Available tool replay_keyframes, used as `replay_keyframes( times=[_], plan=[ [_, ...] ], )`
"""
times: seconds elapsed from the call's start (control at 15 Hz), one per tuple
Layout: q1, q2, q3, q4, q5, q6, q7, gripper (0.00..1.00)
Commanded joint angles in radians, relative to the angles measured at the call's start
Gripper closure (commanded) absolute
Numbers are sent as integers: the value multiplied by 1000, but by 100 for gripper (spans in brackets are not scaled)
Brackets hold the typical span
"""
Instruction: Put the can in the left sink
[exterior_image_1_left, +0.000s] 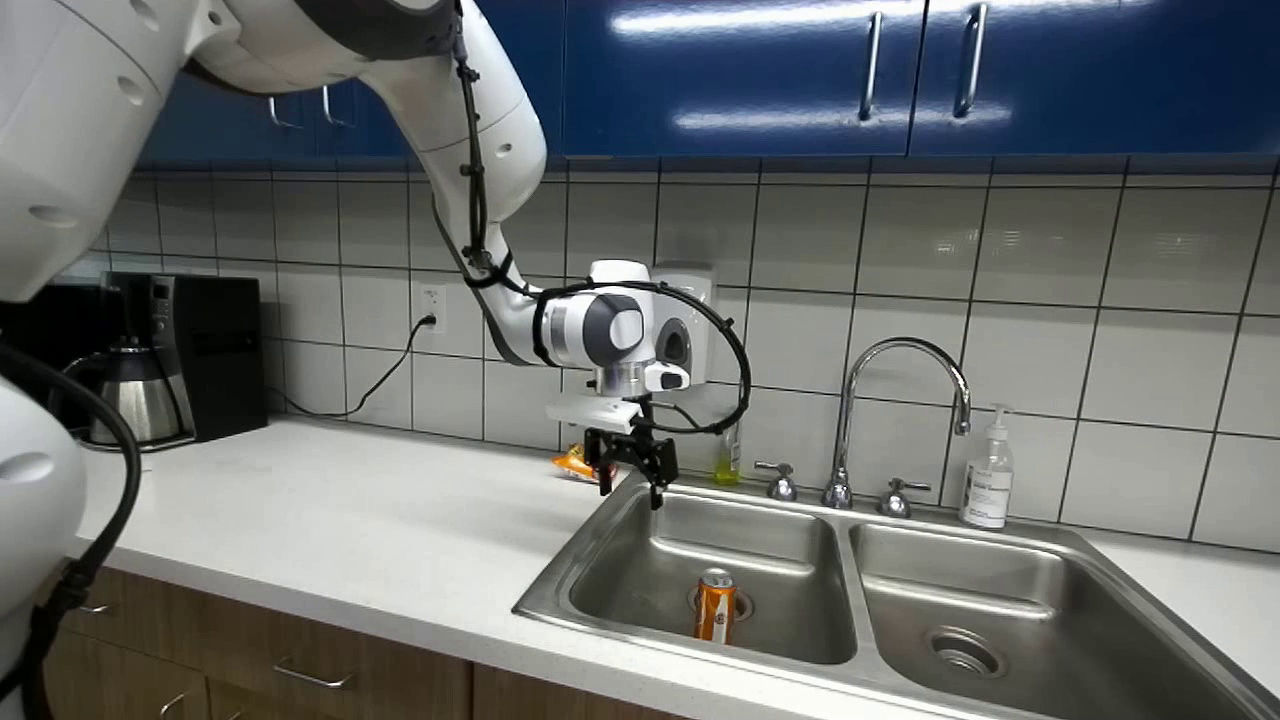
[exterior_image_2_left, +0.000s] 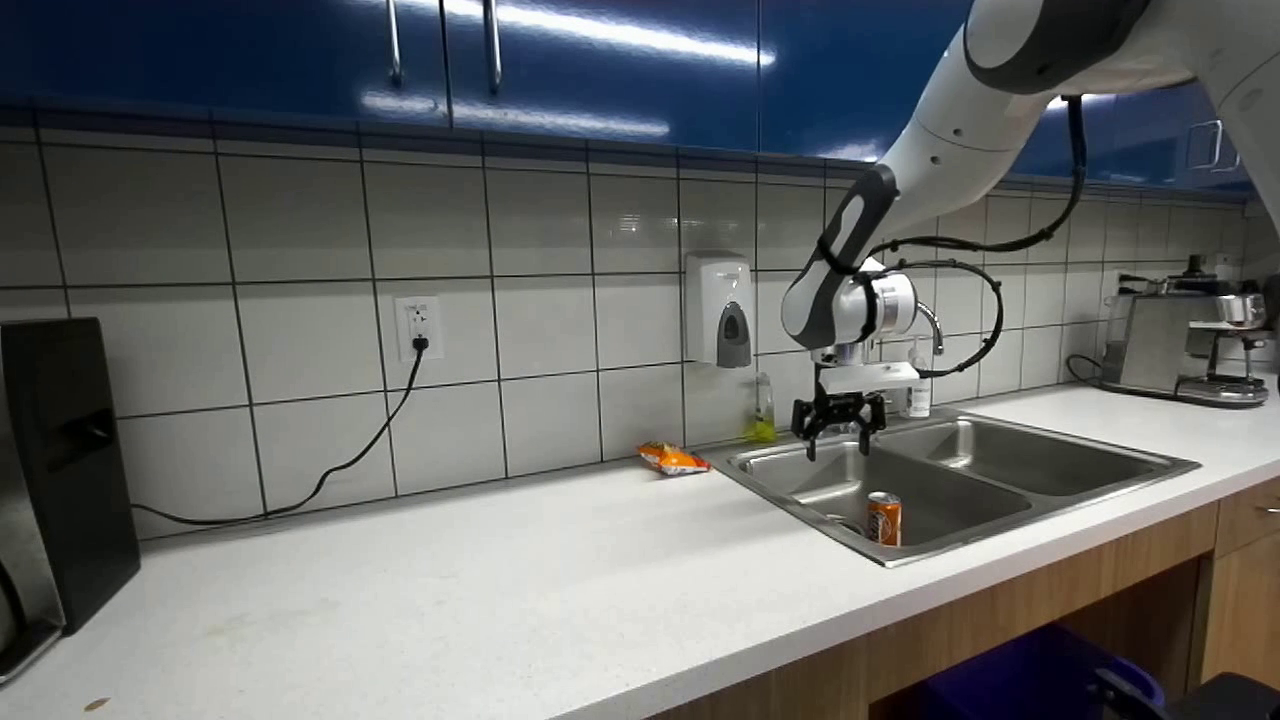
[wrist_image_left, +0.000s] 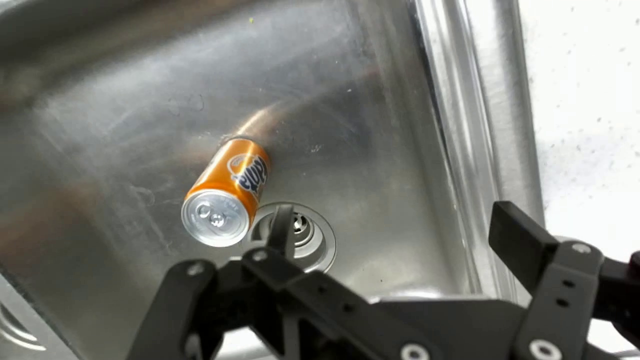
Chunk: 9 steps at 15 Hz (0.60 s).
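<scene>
Ends, below the white arm (exterior_image_1_left: 470, 120), in a black gripper (exterior_image_1_left: 631, 492) aimed down over the back of the left sink (exterior_image_1_left: 790, 610); spreads its fingers (wrist_image_left: 520, 240) wide, plain in the wrist view, and grips nothing; hangs higher than the can (wrist_image_left: 227, 183), well apart from it; down in the left sink, has that can standing upright, silvery top uppermost, blue lettering on an orange side; near the round drain (wrist_image_left: 307, 240), toward the front of the basin in both exterior views; across the steel divider (exterior_image_1_left: 853, 580), opens into the right sink (exterior_image_1_left: 1060, 640); behind, rises into a curved chrome faucet (exterior_image_1_left: 845, 430) between two lever handles (exterior_image_1_left: 782, 487); to the right of that, at the rear edge, shows a clear pump bottle (exterior_image_1_left: 988, 488); behind the left sink, a bottle of yellow-green liquid (exterior_image_2_left: 762, 425); on the white counter (exterior_image_2_left: 450, 590), just beside the left sink, an orange packet (exterior_image_2_left: 672, 458); on the tiled wall (exterior_image_2_left: 540, 325) above, a white dispenser (exterior_image_2_left: 718, 305); farther out in an exterior view, leads to a black appliance (exterior_image_1_left: 225, 360) and a steel carafe (exterior_image_1_left: 140, 410); beyond the sinks, reaches a steel coffee machine (exterior_image_2_left: 1160, 345); overhead, blue cabinets (exterior_image_1_left: 750, 80).
</scene>
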Motion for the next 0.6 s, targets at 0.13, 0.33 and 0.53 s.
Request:
replay_keyframes(
  times=[0.13,0.33,0.53],
  plan=[
    [-2,-157,37,-152,-5,-48,-46,0],
    [5,-219,50,-214,-7,-61,-53,0],
    [13,-282,62,-273,1,-76,-61,0]
  ],
)
